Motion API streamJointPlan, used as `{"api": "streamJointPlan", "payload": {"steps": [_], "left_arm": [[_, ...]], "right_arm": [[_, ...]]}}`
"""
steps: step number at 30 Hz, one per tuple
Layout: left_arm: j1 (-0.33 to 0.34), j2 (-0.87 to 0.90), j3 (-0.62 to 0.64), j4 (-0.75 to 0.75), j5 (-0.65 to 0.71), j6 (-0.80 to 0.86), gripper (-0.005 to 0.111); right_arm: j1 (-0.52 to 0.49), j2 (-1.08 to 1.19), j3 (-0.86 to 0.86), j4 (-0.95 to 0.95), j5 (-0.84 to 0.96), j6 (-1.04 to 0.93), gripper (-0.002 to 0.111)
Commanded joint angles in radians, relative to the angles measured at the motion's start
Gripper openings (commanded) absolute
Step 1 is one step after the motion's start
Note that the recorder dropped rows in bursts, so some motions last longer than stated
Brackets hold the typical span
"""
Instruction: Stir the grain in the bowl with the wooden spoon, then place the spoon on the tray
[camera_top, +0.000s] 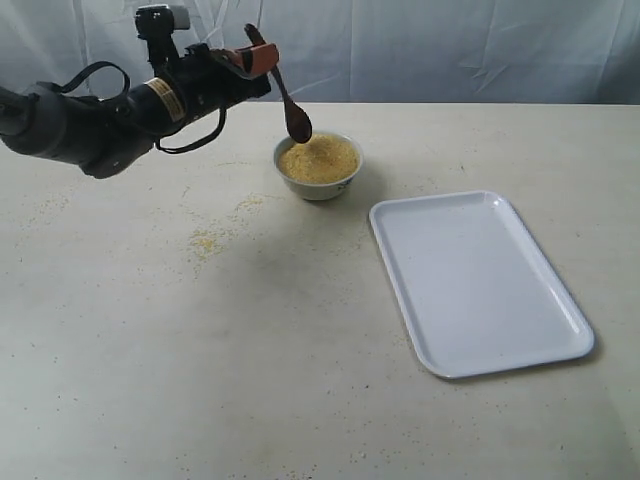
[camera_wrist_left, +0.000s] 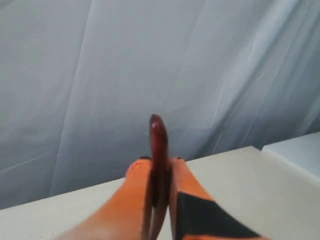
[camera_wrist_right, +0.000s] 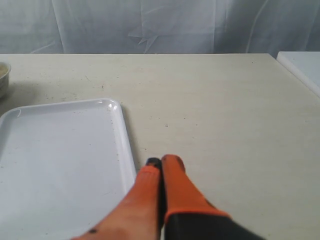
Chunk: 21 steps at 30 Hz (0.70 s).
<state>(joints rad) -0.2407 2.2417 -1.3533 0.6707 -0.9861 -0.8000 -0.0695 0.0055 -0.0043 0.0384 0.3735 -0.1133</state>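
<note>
The small white bowl (camera_top: 319, 168) stands at the back of the table, heaped with yellow grain (camera_top: 318, 158). My left gripper (camera_top: 256, 58) is shut on the handle of the dark wooden spoon (camera_top: 286, 98), which hangs slanted with its scoop at the bowl's left rim, just above the grain. In the left wrist view the spoon's handle end (camera_wrist_left: 159, 150) pokes up between the orange fingers (camera_wrist_left: 136, 200). The white tray (camera_top: 476, 280) lies empty to the right. My right gripper (camera_wrist_right: 161, 164) is shut with nothing in it, held well above the table; it does not show in the exterior view.
Spilled grains (camera_top: 208, 240) are scattered on the table left of the bowl. A pale curtain (camera_top: 420, 45) hangs behind the table. The bowl's edge (camera_wrist_right: 3, 75) shows at the far left of the right wrist view.
</note>
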Motion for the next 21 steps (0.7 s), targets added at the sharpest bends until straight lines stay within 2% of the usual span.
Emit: {"api": "streamJointPlan", "payload": {"steps": [1, 7, 11, 14, 21], "left_arm": [[-0.013, 0.009, -0.021, 0.052, 0.066, 0.060, 0.000], [-0.013, 0.037, -0.021, 0.147, 0.069, 0.046, 0.000], [-0.013, 0.052, -0.021, 0.171, 0.066, -0.043, 0.000], [-0.013, 0.049, -0.021, 0.254, 0.030, -0.134, 0.000], [0.003, -0.036, -0.021, 0.234, 0.031, -0.161, 0.000]], "right_arm": [[0.001, -0.006, 0.004, 0.004, -0.012, 0.000, -0.001], [0.001, -0.006, 0.004, 0.004, -0.012, 0.000, -0.001], [0.001, -0.006, 0.004, 0.004, -0.012, 0.000, -0.001], [0.001, -0.006, 0.004, 0.004, -0.012, 0.000, -0.001], [0.001, -0.006, 0.004, 0.004, -0.012, 0.000, -0.001]]}}
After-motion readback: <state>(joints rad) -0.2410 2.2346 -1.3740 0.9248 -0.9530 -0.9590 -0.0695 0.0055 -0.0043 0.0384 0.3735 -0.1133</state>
